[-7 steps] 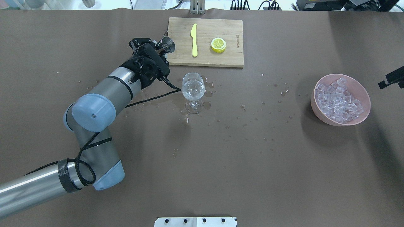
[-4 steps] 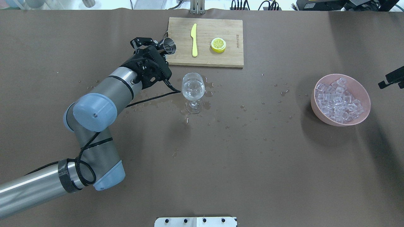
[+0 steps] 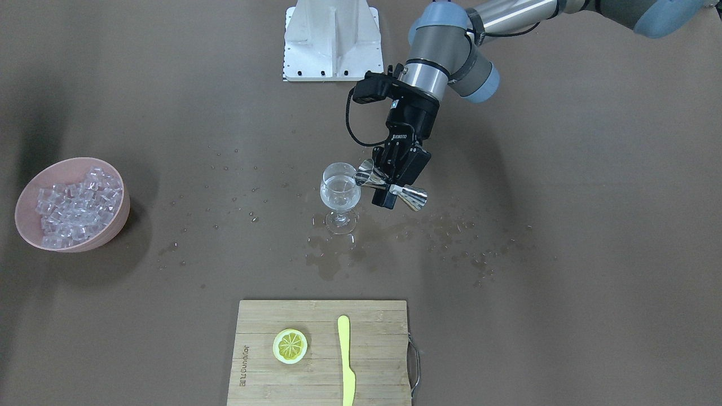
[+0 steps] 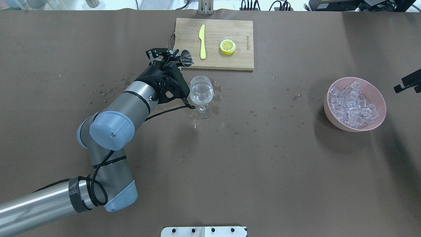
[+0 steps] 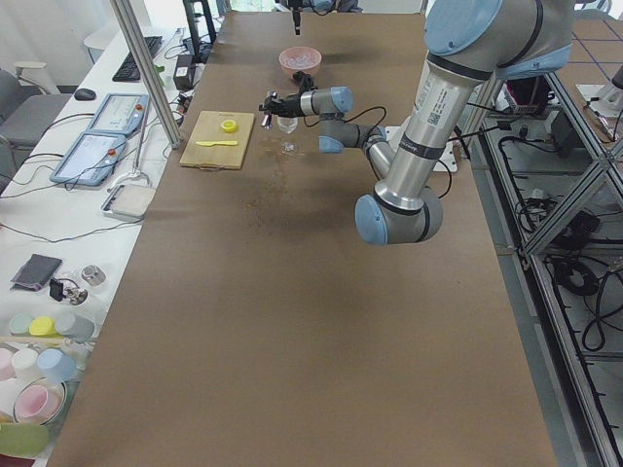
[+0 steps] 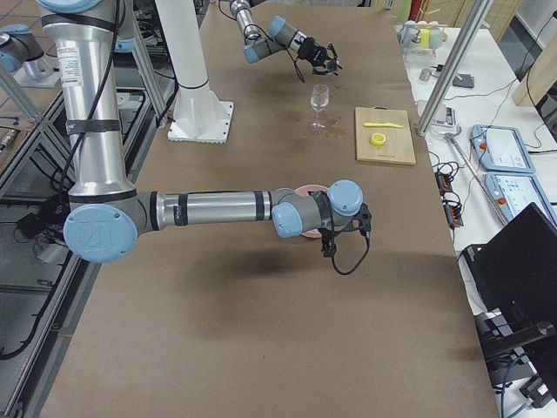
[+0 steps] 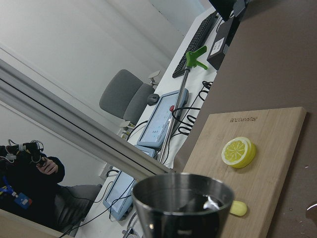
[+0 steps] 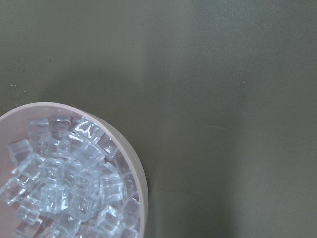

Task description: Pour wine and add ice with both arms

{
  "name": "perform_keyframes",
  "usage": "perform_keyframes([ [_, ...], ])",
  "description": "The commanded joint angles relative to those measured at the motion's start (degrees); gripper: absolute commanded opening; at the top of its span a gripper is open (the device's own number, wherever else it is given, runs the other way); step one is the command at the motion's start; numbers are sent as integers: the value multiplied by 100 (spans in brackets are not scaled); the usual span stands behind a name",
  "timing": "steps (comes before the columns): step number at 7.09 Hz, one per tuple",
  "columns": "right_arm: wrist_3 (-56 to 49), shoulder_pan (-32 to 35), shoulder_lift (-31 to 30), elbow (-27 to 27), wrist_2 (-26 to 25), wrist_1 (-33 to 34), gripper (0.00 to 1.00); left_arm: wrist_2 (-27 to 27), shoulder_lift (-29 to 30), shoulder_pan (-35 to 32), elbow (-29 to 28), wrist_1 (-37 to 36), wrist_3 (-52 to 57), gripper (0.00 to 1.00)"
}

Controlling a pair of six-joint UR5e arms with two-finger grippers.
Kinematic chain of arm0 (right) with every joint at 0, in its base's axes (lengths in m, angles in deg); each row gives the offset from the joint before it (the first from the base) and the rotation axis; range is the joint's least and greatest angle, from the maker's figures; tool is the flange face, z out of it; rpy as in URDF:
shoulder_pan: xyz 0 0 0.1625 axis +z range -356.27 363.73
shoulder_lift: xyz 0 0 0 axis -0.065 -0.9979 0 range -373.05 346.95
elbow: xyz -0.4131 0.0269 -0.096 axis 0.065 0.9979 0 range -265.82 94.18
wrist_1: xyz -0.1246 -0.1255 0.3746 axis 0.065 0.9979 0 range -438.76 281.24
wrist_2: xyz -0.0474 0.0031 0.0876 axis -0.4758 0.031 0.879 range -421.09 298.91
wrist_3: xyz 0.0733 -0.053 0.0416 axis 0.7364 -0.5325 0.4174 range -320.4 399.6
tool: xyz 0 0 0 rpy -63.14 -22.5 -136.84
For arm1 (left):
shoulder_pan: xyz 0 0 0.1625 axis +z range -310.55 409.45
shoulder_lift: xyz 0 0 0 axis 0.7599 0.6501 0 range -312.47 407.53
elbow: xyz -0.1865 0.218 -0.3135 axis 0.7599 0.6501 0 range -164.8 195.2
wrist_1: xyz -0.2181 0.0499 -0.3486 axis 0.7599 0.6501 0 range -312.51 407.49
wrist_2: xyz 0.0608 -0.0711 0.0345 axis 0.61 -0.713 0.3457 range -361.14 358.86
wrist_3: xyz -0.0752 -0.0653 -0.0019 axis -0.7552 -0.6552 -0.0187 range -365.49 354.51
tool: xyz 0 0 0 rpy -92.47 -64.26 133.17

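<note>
My left gripper (image 3: 390,186) is shut on a steel jigger (image 3: 414,197), held on its side. One mouth of the jigger is close by the rim of the stemmed glass (image 3: 339,194). In the overhead view the jigger (image 4: 186,59) is just behind the glass (image 4: 201,91), at the board's front left corner. The glass holds some clear wine (image 3: 338,190). Ice cubes (image 4: 353,104) fill a pink bowl (image 4: 381,95) at the right. The right gripper (image 6: 333,237) hangs over that bowl; I cannot tell whether it is open. The right wrist view shows the bowl of ice (image 8: 69,183) and bare table.
A bamboo cutting board (image 4: 230,62) at the far edge carries a yellow knife (image 4: 202,41) and a lemon half (image 4: 227,46). Spilled drops and a puddle (image 3: 330,256) lie around the glass's foot. A white pedestal (image 3: 331,39) stands at the robot's side.
My left arm has swung slightly to the right and brought the jigger a little closer to the glass. The glass, bowl and right arm have not moved.
</note>
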State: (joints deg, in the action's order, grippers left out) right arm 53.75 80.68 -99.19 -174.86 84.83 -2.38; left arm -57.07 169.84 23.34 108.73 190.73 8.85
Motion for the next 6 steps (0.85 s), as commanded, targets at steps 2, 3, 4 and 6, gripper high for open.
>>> perform_keyframes([
  [2, 0, 4, -9, 1, 15, 0, 100, 361, 21, 150, 16, -77, 645, 0],
  [3, 0, 4, -9, 1, 15, 0, 100, 398, 30, 220, 16, -77, 727, 0],
  [4, 0, 4, -9, 1, 15, 0, 100, 460, 21, 255, -1, -86, 737, 0],
  [6, 0, 4, -9, 1, 15, 0, 100, 635, 108, 343, -10, -86, 1374, 0],
])
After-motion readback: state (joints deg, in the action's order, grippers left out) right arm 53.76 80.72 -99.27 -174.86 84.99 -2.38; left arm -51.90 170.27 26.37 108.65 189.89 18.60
